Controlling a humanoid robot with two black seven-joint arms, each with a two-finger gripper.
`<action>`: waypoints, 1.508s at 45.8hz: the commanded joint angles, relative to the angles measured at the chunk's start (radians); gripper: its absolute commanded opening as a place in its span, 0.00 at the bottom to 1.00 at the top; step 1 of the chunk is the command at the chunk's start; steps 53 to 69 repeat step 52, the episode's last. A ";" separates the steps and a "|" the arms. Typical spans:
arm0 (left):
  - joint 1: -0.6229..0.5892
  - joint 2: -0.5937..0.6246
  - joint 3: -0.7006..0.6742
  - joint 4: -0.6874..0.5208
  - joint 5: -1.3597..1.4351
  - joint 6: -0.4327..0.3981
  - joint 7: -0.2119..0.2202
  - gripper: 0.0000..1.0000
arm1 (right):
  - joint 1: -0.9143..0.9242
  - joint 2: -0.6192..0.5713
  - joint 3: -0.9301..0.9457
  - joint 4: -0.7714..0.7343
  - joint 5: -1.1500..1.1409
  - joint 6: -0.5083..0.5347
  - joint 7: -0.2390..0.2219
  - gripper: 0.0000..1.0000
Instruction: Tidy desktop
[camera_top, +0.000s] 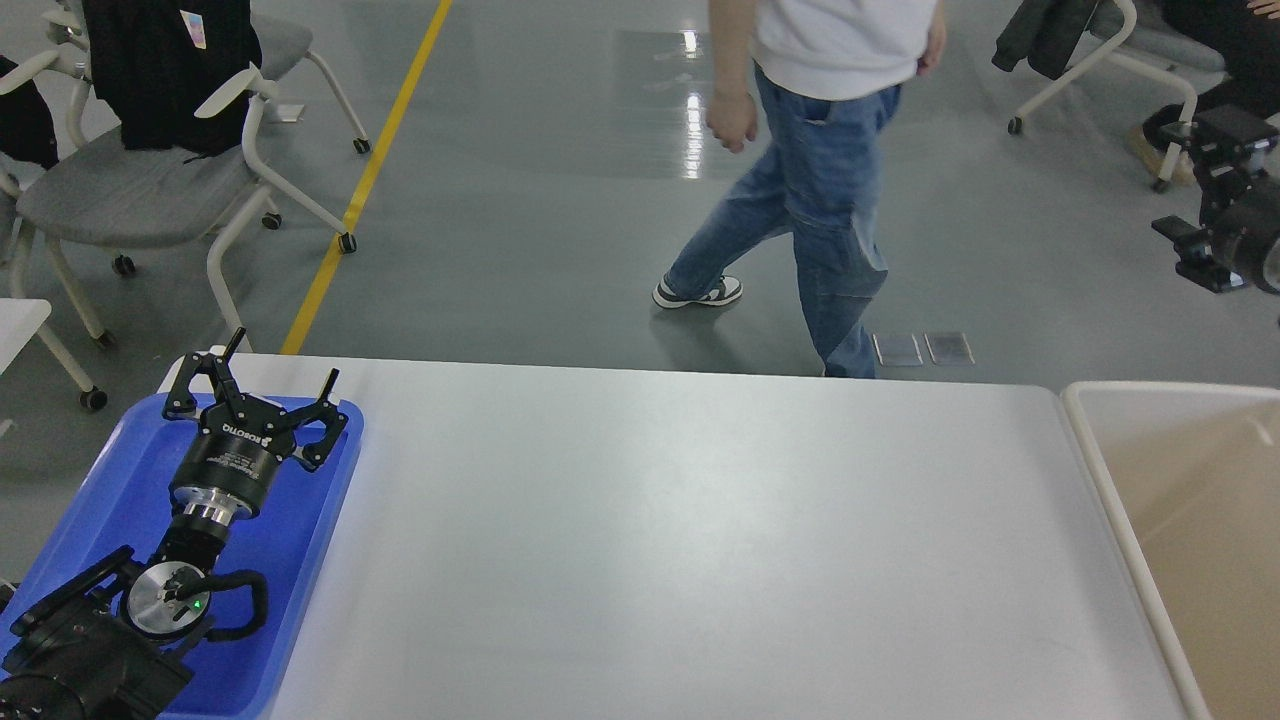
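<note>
The desktop (700, 540) is a wide white tabletop with rounded corners, and no loose objects show on it. My left gripper (280, 372) hovers over the far end of the blue tray (110, 480) at the desk's left edge. Its two fingers are spread open and hold nothing. A black part of my right arm (1228, 215) shows at the right edge, raised above the beige bin. Its two fingers are spread open.
A beige white-rimmed bin (1110, 500) stands against the desk's right end. A person in jeans (810, 190) walks on the grey floor just beyond the desk's far edge. Grey chairs (130, 180) stand at the far left, and another stands at the far right.
</note>
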 joint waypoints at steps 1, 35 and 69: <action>0.002 0.001 0.000 0.000 0.000 0.000 0.000 0.99 | -0.106 0.097 0.320 -0.016 -0.010 -0.008 0.227 1.00; 0.002 0.001 0.000 0.000 0.000 0.000 0.000 0.99 | -0.552 0.350 0.365 0.043 -0.009 -0.009 0.596 1.00; 0.000 0.001 0.000 0.000 0.000 0.000 0.000 0.99 | -0.553 0.376 0.363 0.041 -0.007 -0.015 0.596 1.00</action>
